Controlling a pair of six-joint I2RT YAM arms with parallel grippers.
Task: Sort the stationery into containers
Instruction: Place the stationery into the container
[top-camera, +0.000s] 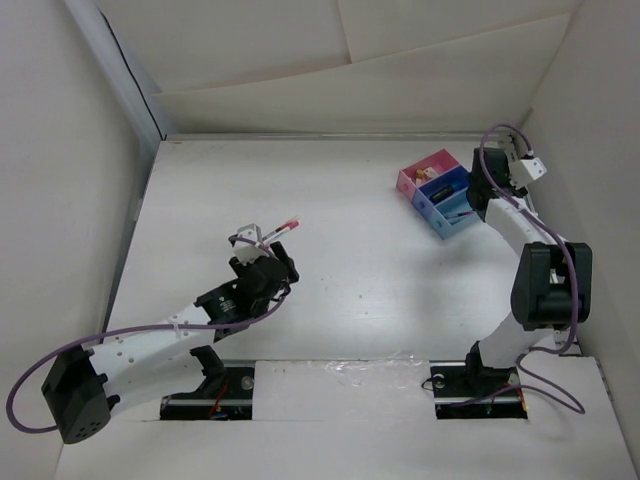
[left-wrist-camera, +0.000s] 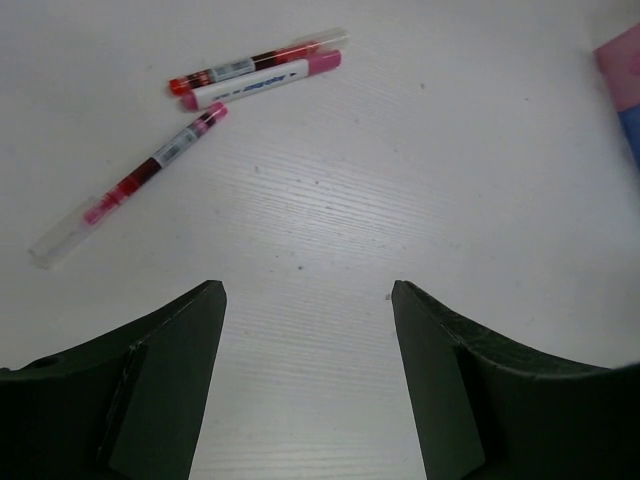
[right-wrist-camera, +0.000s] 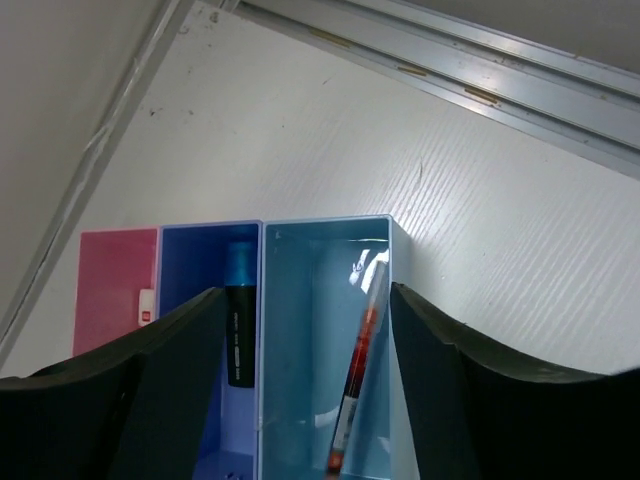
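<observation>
"White counter (top-camera: 380, 300), white board walls on every side. How many trays do you count?"

"Three, joined in one row towards the far right corner: a pink tray (right-wrist-camera: 110, 280), a dark blue tray (right-wrist-camera: 195, 260) in the middle and a light blue tray (right-wrist-camera: 310, 280). My right claw (right-wrist-camera: 303, 292) hangs just above them, spread wide, with nothing between the fingers."

"What lies in them?"

"One dark marker (right-wrist-camera: 238, 315) with a bright blue end lies lengthwise in the dark blue tray. One thin red pen (right-wrist-camera: 360, 370) leans along the right wall of the light blue tray. The pink tray holds small beige pieces (top-camera: 432, 163), seen from above. They are too small for me to count."

"And your other side?"

"My left claw (left-wrist-camera: 305, 295) is over the left half of the counter, well apart from the trays. It is also wide open and holds nothing. Three pens lie on the bare counter ahead of it. Two are side by side, touching or nearly so: a clear-capped red pen (left-wrist-camera: 258, 62) and a white marker (left-wrist-camera: 262, 82) with pink ends. The third, a slanted pink pen (left-wrist-camera: 130, 185) with a clear cap, lies a little apart, nearer to me and to the left."

"So, all told?"

"Three pens out on the counter and two inside the trays, plus the beige pieces."
</observation>
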